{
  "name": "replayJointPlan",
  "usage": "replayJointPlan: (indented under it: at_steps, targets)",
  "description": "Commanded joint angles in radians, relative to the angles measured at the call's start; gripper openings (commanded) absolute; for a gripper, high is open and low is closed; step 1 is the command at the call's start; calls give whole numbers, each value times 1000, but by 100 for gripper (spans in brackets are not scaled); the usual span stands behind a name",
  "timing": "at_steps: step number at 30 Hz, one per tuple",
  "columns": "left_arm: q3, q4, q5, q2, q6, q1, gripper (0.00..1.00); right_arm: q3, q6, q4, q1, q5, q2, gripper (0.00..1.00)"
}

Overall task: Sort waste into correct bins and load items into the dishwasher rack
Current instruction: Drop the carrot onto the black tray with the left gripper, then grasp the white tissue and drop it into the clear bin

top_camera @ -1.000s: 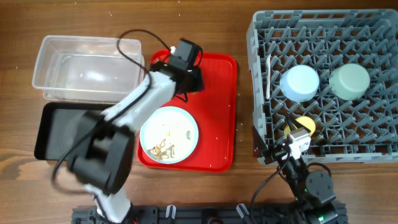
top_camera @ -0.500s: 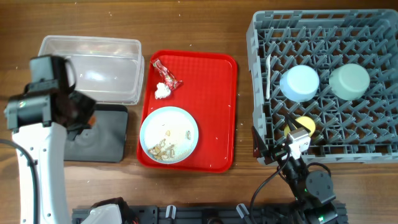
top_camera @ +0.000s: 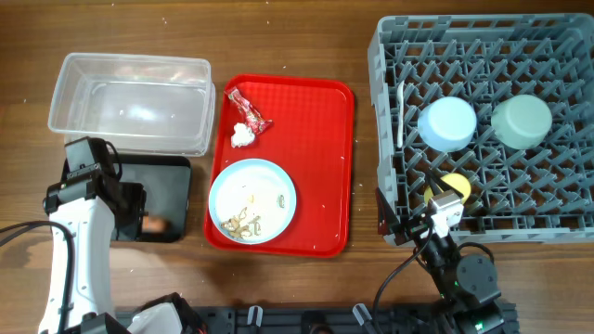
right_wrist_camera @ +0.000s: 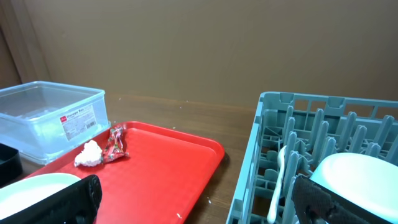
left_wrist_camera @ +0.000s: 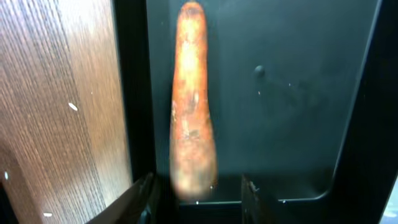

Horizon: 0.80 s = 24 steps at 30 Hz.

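The orange carrot [left_wrist_camera: 191,99] lies in the black tray [left_wrist_camera: 298,93], also seen from overhead [top_camera: 154,224]. My left gripper [left_wrist_camera: 198,202] hovers over it, open, its fingers apart on either side of the carrot's thick end. On the red tray [top_camera: 325,158] lie the red-and-white wrapper [top_camera: 249,109], the white tissue [top_camera: 243,135] and the light blue plate [top_camera: 269,190] holding food scraps [top_camera: 243,221]. The grey rack [top_camera: 483,56] holds the light blue bowl [top_camera: 447,123], pale green bowl [top_camera: 522,121], yellow-green cup [top_camera: 455,188] and white spoon [top_camera: 401,116]. My right gripper [right_wrist_camera: 199,205] is open and empty by the rack's front left corner.
The clear tub [top_camera: 130,102] stands behind the black tray [top_camera: 176,186], beside the red tray's left edge. My left arm [top_camera: 70,260] reaches in from the front left. Bare wood lies between the red tray and the rack.
My left arm swung from the red tray's back left corner over to the black tray. The carrot now lies in that tray. The right arm has not moved.
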Motion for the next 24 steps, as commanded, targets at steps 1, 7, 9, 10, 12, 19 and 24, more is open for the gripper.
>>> replayJointPlan:
  at_steps: [1,7,9,10,12,19,24]
  targets:
    - [36,-49,-2,-28,-5,5,80,-2,14,5,-4,-8,-9,100]
    - [224,-60,260,-135,251,-57,89,-2,14,5,-4,-9,-9,100]
    - [233,50,384,-143,467,-187,88,-2,14,5,-4,-8,-9,100]
    - [233,88,386,-136,552,-269,87,-2,14,5,-4,-8,-9,100]
    - [233,150,372,-91,681,-432,84,-2,14,5,-4,-8,-9,100]
    - [282,276,81,313,807,-759,88,-2,13,5,-4,-8,-9,100]
    - [301,408,-127,472,805,-773,76,-2,14,5,-4,-8,-9,100]
